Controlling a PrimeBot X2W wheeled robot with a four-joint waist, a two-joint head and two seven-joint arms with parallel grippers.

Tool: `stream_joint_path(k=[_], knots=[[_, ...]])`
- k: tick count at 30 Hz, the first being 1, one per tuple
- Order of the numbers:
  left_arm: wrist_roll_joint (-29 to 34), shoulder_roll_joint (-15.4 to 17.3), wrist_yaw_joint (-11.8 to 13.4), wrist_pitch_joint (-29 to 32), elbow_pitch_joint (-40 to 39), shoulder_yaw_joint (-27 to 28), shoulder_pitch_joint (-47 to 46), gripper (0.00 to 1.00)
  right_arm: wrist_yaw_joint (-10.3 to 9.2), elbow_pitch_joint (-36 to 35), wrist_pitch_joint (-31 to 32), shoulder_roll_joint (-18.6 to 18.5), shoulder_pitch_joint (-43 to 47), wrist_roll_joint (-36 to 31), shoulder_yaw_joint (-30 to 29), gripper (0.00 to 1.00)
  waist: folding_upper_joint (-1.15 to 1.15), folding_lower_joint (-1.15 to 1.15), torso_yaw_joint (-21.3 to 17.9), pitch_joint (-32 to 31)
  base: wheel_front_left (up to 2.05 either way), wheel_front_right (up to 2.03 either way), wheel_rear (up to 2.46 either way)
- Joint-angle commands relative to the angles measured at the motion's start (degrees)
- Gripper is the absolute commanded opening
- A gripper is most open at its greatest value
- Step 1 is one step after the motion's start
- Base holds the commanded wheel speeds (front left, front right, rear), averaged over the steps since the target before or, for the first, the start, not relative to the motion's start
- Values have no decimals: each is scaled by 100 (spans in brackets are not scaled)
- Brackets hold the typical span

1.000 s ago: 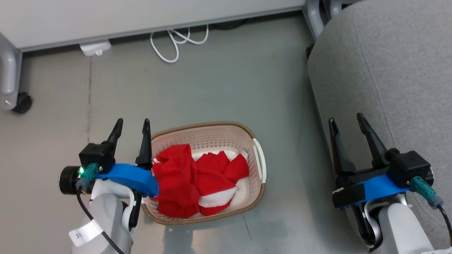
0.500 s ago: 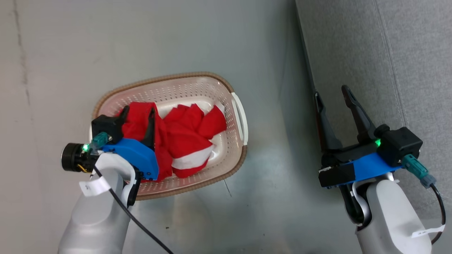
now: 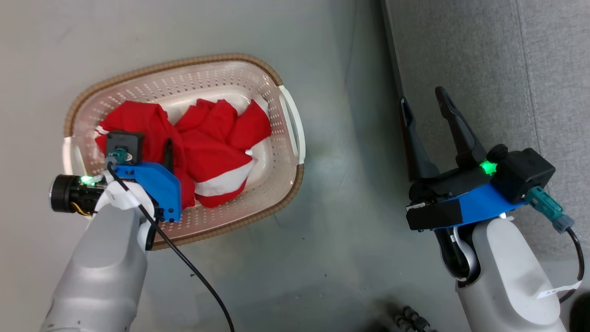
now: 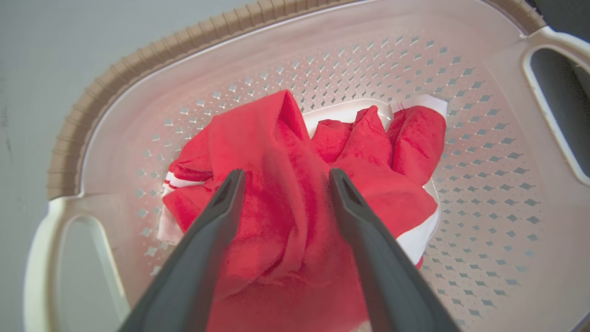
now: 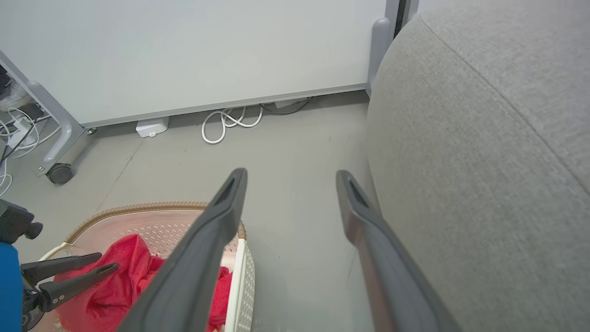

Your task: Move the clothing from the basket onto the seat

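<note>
The clothing [image 3: 203,147] lies heaped in the basket [image 3: 221,69], two red garments bunched together against its left end and middle, with a white stripe [image 3: 221,182] showing along the near side of the heap. The basket stands on the grey floor [image 3: 322,240], near the seat [image 3: 484,55] but apart from it, with a strip of bare floor between its right handle [image 3: 292,124] and the seat's edge.

The left gripper [image 4: 286,174] is inside the basket, over the left garment. Its two fingers are spread apart and a raised fold of red cloth shows between them; the tips are still above the fabric, and nothing is pinched. A second ago this gripper was at the basket's left rim, well above it; half a second ago its fingers had come over the left garment, and now they point steeply down at it. The head camera has tipped downward over that time, so the basket sits higher and further left in its view. The heap itself lies as it did, with the same folds and stripe.

The right gripper [image 3: 422,96] hangs over the floor just beside the seat's edge, fingers apart with nothing between them, placed against the seat as before
</note>
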Motion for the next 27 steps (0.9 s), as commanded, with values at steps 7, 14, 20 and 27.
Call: stream_joint_path(k=[7,14,20,27], knots=[[-48,140,196,127,252,40,-272,100,1,-65,-22,-13,-180,250,116,100,0,-1,-193,440,0,0,0],[-85,209,286,116,399,31,-329,100,1,-93,-22,-13,-197,411,216,100,0,-1,-280,551,0,0,0],[-145,243,327,33,466,24,-375,100,1,-58,-22,-12,-205,494,212,100,0,-1,-320,553,0,0,0],[-195,169,265,-56,525,-37,-412,0,1,-68,-22,-12,-197,471,189,100,0,-1,-302,504,0,0,0]])
